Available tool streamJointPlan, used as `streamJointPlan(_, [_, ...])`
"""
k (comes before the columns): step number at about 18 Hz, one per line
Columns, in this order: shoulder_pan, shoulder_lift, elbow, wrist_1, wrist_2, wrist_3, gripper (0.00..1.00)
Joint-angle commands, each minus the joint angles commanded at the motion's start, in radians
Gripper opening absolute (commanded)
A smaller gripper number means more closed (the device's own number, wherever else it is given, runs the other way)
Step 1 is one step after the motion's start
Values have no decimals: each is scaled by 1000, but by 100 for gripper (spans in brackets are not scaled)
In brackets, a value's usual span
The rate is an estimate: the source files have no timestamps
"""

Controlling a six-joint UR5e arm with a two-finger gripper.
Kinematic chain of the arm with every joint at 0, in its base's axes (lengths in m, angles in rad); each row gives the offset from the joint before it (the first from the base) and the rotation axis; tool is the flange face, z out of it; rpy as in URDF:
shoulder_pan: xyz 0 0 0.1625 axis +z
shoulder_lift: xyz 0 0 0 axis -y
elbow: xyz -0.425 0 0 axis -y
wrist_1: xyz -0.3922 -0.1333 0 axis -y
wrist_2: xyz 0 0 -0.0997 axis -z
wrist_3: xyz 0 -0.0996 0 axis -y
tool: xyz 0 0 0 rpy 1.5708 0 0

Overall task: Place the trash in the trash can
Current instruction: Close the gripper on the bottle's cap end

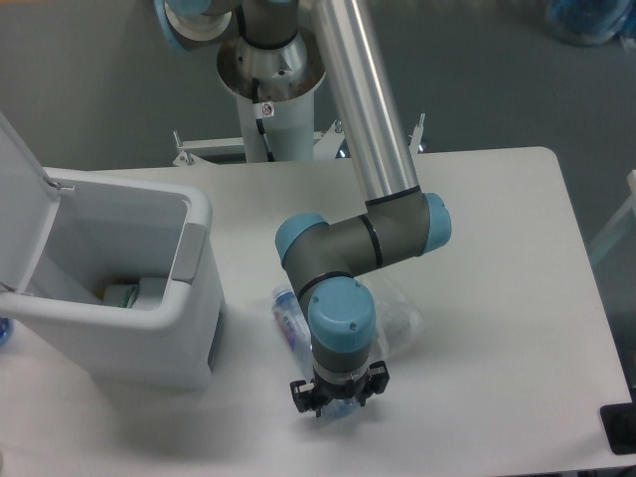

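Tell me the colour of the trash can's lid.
White, like the trash can itself; its lid stands open in the camera view.

White trash can (149, 343), clear bottle (289, 320) with bluish label.

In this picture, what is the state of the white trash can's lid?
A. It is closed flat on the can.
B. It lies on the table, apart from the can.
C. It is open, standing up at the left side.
C: the lid stands raised at the left of the trash can, whose inside is visible.
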Motion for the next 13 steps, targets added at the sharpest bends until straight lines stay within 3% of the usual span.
streamJointPlan(8, [-2,12,-2,-2,0,0,70])
streamJointPlan(13, [-6,49,-8,0,-2,2,66])
